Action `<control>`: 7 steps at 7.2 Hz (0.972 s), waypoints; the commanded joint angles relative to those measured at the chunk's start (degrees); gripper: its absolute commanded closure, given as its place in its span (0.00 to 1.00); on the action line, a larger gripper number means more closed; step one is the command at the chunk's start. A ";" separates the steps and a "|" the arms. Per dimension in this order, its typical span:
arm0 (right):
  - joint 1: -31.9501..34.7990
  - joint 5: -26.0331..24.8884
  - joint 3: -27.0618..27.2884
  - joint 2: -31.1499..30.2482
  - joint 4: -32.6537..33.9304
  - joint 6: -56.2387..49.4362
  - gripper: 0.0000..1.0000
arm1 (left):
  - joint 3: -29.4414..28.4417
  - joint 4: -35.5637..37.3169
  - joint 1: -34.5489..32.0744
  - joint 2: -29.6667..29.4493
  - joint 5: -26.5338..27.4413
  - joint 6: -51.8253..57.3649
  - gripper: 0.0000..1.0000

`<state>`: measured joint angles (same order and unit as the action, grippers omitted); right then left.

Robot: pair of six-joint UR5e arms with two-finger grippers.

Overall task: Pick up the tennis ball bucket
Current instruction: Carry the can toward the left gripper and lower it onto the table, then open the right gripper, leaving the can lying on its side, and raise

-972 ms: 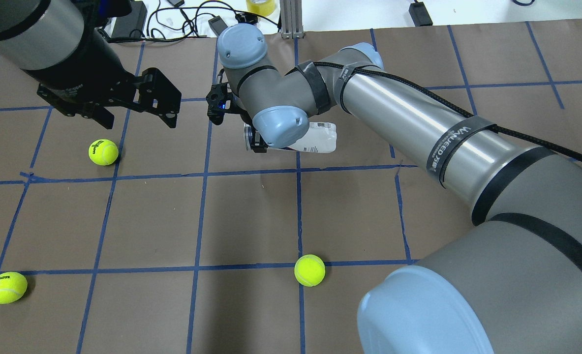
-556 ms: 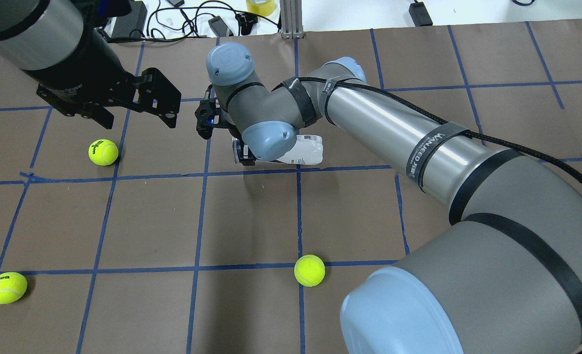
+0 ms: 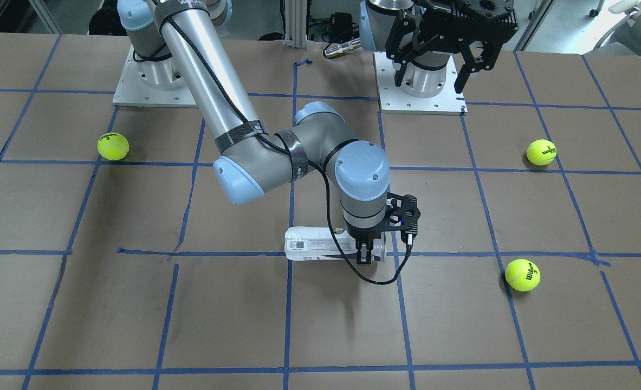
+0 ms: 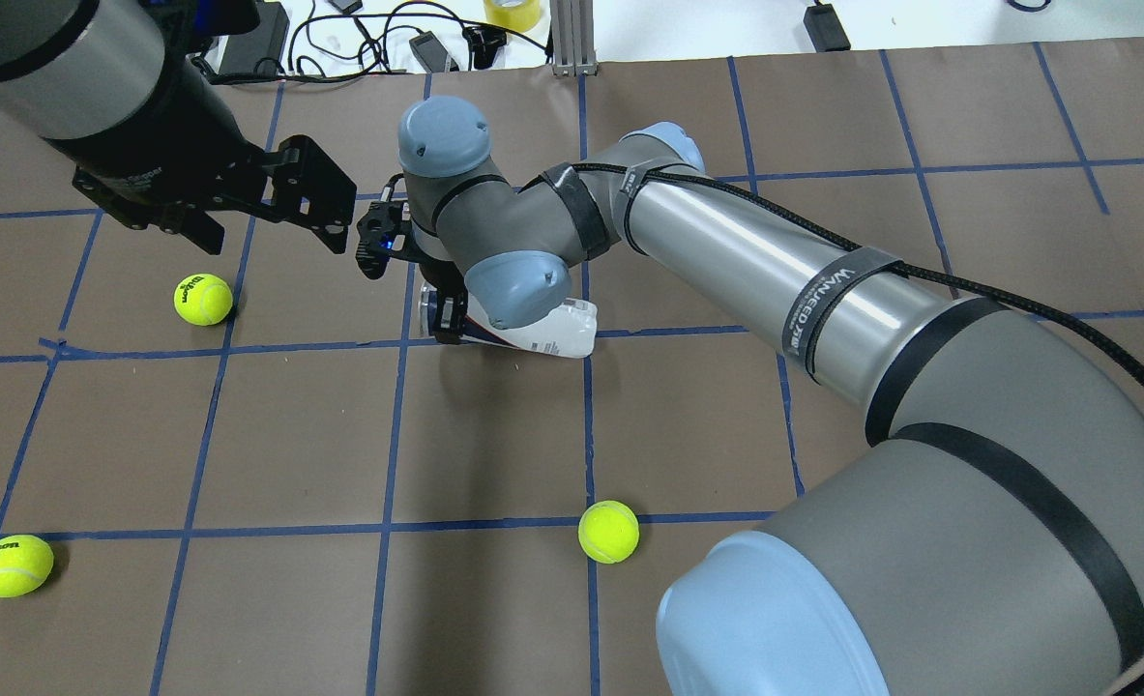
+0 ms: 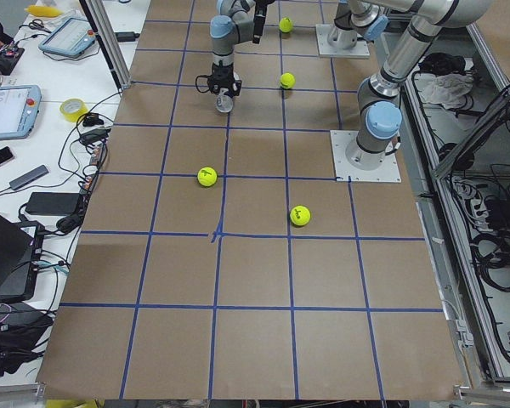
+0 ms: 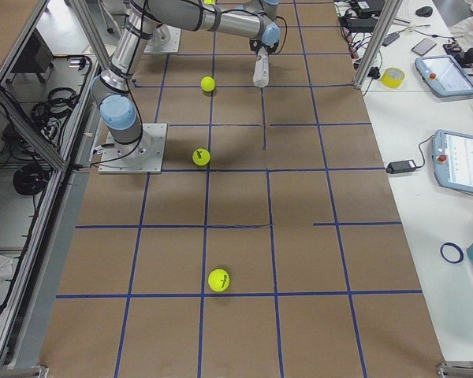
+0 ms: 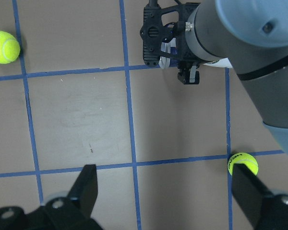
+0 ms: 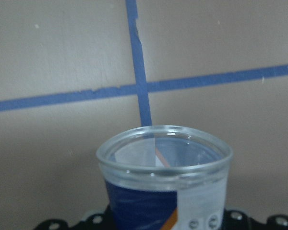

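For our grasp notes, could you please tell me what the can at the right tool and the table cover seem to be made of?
Can: likely clear, glossy plastic; the blue tape shows through its open rim, and its body is printed white and navy.
Table cover: apparently matte brown paper; it looks dull and flat, without glare.

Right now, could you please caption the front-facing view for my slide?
Right gripper grips the tennis ball bucket sideways; left gripper hangs open.

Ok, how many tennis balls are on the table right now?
5: the far-left ball, the near-left ball on the robot's side, the middle ball, also near, and two on the right. More could be hidden.
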<state>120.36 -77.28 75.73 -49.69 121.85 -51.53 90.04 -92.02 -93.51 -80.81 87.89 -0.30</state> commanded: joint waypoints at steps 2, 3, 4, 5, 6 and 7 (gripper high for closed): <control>-1.79 -1.24 0.21 -0.32 1.98 0.99 0.00 | 0.04 0.00 0.00 -0.04 0.00 0.21 0.00; -2.23 -2.25 0.21 -0.40 1.98 0.82 0.00 | 0.04 0.00 0.00 -0.13 -0.09 0.21 0.00; -2.32 -2.70 0.21 -0.49 1.90 0.81 0.00 | 0.04 0.00 0.00 -0.05 0.00 0.38 0.00; -3.54 -2.79 0.04 -0.84 1.29 0.73 0.00 | -0.04 0.00 0.00 -0.13 0.00 0.47 0.00; -6.69 -2.61 0.04 -1.45 1.28 0.73 0.00 | -0.04 0.00 -0.09 -0.22 -0.09 0.47 0.00; -10.98 -2.70 -0.49 -2.07 1.28 0.73 0.00 | -0.04 0.00 0.00 -0.57 -0.26 0.65 0.00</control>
<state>113.94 -79.90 75.66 -51.04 123.22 -50.78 90.01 -92.02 -93.54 -81.08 87.79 0.20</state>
